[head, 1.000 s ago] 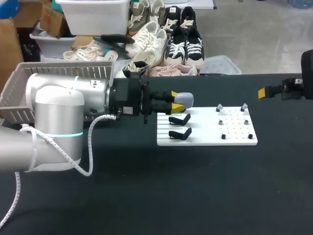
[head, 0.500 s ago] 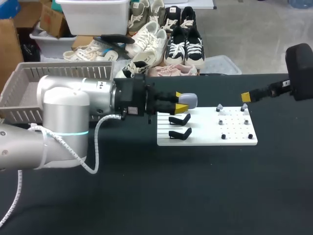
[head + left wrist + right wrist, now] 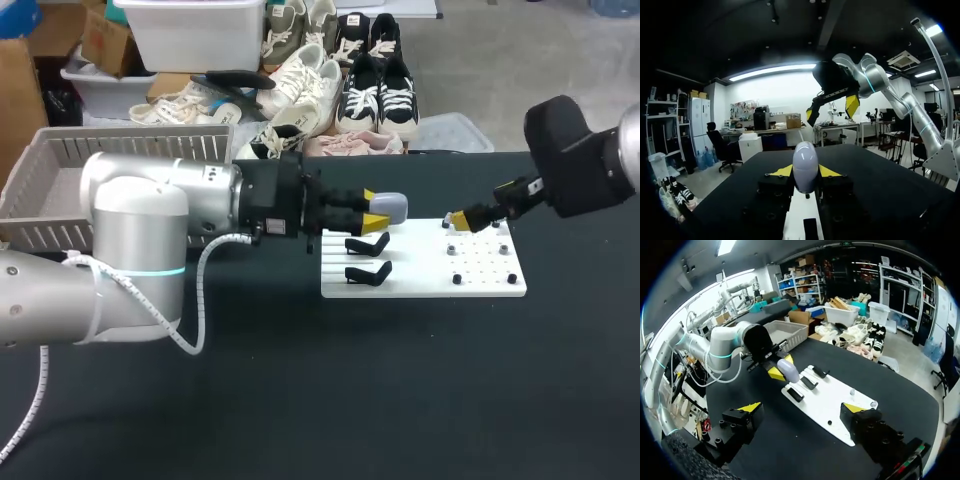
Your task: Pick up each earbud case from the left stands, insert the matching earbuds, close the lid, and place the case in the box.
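Earbud case (image 3: 388,206), pale grey, is clamped from both sides between the yellow tips of the left gripper (image 3: 368,208) and held off the table over the left end of the white board (image 3: 420,282), just beside the three black stands (image 3: 367,245). The right gripper (image 3: 462,220) is spread wide with nothing in it, over the board's right end near the small pegs (image 3: 457,279). The grey basket (image 3: 60,190) is seen at the table's back-left, well apart from the case.

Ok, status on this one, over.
Left gripper shut on case, over board's stand end. Right gripper open, above the earbuds end. Nothing seen between them.
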Motion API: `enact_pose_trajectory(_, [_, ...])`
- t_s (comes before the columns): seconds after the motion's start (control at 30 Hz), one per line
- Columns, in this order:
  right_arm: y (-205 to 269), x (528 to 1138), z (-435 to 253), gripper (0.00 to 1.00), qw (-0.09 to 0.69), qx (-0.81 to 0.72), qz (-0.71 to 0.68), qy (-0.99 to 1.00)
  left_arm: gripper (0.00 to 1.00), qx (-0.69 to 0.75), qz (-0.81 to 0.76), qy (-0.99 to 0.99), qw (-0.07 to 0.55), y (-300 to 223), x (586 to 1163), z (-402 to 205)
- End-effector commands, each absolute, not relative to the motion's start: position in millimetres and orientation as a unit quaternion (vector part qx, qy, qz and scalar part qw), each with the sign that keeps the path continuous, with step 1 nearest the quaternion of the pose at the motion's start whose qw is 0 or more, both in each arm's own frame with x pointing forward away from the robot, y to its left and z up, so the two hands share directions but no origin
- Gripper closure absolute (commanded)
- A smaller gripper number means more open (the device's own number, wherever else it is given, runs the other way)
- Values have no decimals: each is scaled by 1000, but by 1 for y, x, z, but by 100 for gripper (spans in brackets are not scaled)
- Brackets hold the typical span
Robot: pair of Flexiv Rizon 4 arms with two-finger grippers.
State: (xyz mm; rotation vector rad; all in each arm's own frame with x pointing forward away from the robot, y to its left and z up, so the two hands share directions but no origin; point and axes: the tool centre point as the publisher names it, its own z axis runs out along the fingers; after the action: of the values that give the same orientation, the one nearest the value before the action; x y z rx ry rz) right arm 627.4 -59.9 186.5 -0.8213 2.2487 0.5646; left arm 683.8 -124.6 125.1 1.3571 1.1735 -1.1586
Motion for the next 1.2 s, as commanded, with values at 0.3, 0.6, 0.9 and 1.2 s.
enact_pose_trajectory(0.3, [-31, 635, 179, 0, 327, -310, 172, 876, 100, 548, -488, 484, 477, -127, 684, 118])
enact_pose_trajectory(0.6, [-21, 641, 170, 0, 304, -318, 163, 883, 100, 542, -498, 483, 474, -128, 683, 116])
enact_pose_trajectory(0.9, [-16, 647, 166, 0, 292, -327, 157, 885, 100, 548, -493, 490, 465, -130, 684, 114])
enact_pose_trajectory(1.2, [-9, 652, 160, 0, 278, -330, 157, 888, 100, 548, -493, 489, 465, -130, 684, 114])
